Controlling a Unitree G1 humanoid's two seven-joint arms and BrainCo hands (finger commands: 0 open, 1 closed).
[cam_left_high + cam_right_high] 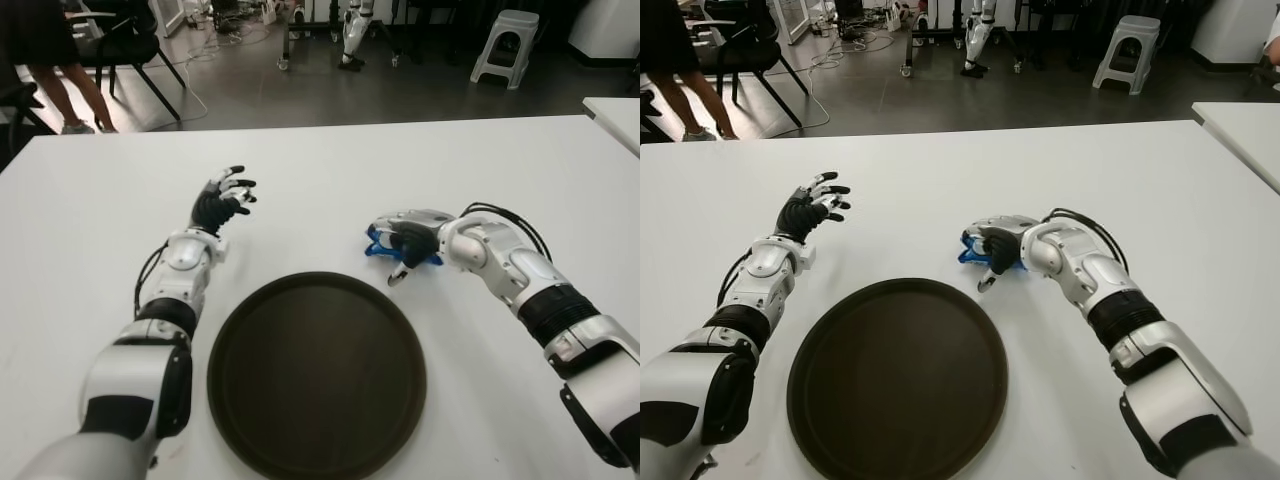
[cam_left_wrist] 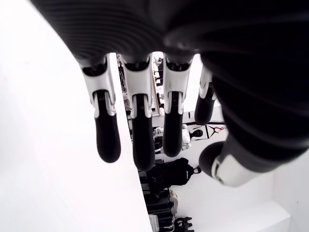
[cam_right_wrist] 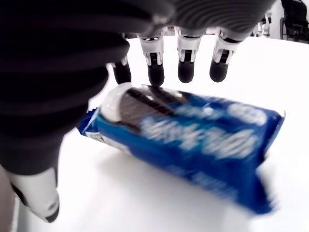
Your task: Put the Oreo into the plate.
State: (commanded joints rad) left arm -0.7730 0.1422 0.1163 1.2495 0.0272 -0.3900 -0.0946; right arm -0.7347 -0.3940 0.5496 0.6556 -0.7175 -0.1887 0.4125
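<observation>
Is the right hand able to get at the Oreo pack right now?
Probably yes. The right hand is already over the Oreo pack on the white table, fingertips at its far edge, nothing between them.

My white table [image 1: 330, 165] carries a dark round plate [image 1: 317, 375]. Just beyond the plate's far rim — slightly right — lies the blue Oreo pack [image 3: 193, 140].

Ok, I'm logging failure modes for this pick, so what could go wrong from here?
The right hand covers the Oreo packet on the table, but the wrist view shows its fingertips only at the packet's far edge, thumb clear. Closing now might push the packet away instead of gripping it. The glossy wrapper may also slip on the short carry to the plate. The left hand, open beside the plate, gives no backup.
</observation>
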